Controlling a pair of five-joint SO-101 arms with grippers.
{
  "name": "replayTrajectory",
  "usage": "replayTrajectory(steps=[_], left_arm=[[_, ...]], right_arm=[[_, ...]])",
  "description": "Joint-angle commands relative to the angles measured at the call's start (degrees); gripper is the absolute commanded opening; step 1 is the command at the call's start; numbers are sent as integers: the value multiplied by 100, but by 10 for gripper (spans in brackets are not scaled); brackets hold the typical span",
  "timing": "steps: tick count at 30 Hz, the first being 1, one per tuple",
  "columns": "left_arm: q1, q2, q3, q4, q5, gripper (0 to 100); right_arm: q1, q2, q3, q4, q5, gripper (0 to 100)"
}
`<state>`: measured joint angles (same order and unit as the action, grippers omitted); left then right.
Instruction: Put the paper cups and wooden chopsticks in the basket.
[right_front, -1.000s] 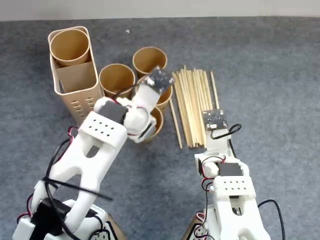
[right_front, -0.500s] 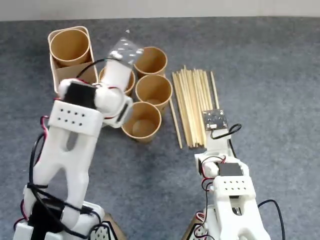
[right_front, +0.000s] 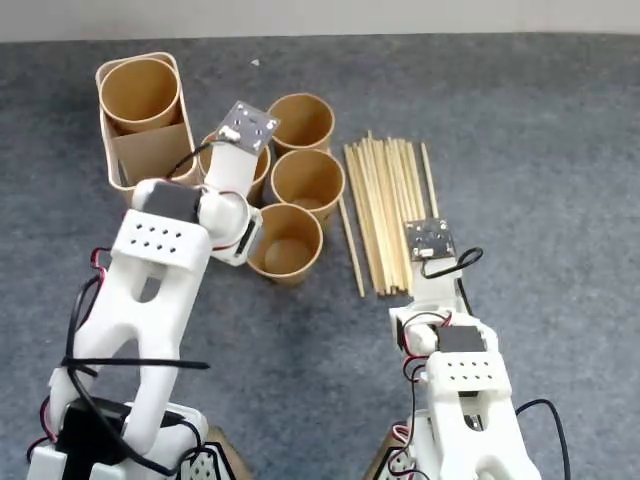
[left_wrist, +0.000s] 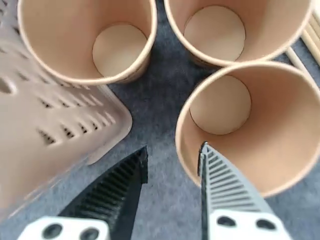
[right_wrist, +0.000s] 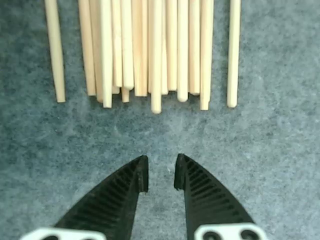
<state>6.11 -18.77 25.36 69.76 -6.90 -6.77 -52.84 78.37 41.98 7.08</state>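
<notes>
Several wooden chopsticks (right_front: 385, 210) lie side by side right of the cups. The tan basket (right_front: 160, 195) stands at the back left with one paper cup (right_front: 140, 92) in it. More cups stand beside it: one by the basket (right_front: 228, 158), a far one (right_front: 300, 120), a middle one (right_front: 308, 180) and a near one (right_front: 285, 242). My left gripper (left_wrist: 172, 155) is open between the basket corner (left_wrist: 60, 135) and the near cup (left_wrist: 250, 130), one finger at its rim. My right gripper (right_wrist: 161, 172) sits just short of the chopstick ends (right_wrist: 150, 55), narrowly open and empty.
Grey carpet (right_front: 540, 140) covers the table. The left arm (right_front: 170, 250) leans over the space between basket and cups. The right arm (right_front: 455, 370) stands at the near right. A pale wall edge runs along the far side.
The left arm swung left from above the cups toward the basket, uncovering the middle and near cups. The right arm has not moved.
</notes>
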Motion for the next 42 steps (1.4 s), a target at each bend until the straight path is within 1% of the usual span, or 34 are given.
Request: replayTrajectory(steps=[1, 3, 4, 9, 12, 14, 16, 19, 23, 25, 27, 29, 31, 34, 36, 38, 42], left_arm=[[303, -163, 312, -554, 35, 192], [462, -163, 541, -809, 35, 185], [532, -163, 611, -905, 35, 166], [892, -171, 593, -1011, 0, 0], [1068, -189, 101, -897, -176, 3], [1130, -215, -409, -475, -229, 4], [1235, -215, -1130, 264, -211, 4], [1349, -198, -2325, 1407, -220, 4], [1314, -198, -4136, 2426, -237, 4], [1138, -171, -5077, 2804, -237, 4], [901, -171, -5842, 2919, -246, 4], [400, -171, -6334, 2892, -387, 4], [-163, -163, -6492, 2884, -571, 4], [-1068, 48, -6378, 2338, -677, 4], [-1534, 391, -6360, 1925, -668, 4], [-1727, 884, -6387, 1653, -659, 4], [-1886, 1745, -6396, 1037, -642, 4]], right_arm=[[-13, 13, -13, -75, -18, 105], [-13, 13, -13, -75, -18, 105], [-13, 13, -13, -75, -18, 105], [-13, 13, -13, -75, -18, 105], [-4, 13, -13, -75, -18, 105], [-4, 13, -13, -75, -18, 105], [-4, 13, -13, -75, -18, 105], [-4, 13, -13, -75, -18, 105], [-4, 13, -13, -75, -18, 105], [-4, 13, -13, -75, -18, 105], [-4, 13, -13, -75, -18, 105], [-4, 13, -13, -75, -18, 105], [-4, 13, -13, -75, -18, 105], [-4, 13, -13, -75, -18, 105], [-4, 13, -13, -75, -18, 105], [-4, 13, -13, -75, -18, 105], [-4, 13, -13, -75, -18, 105]])
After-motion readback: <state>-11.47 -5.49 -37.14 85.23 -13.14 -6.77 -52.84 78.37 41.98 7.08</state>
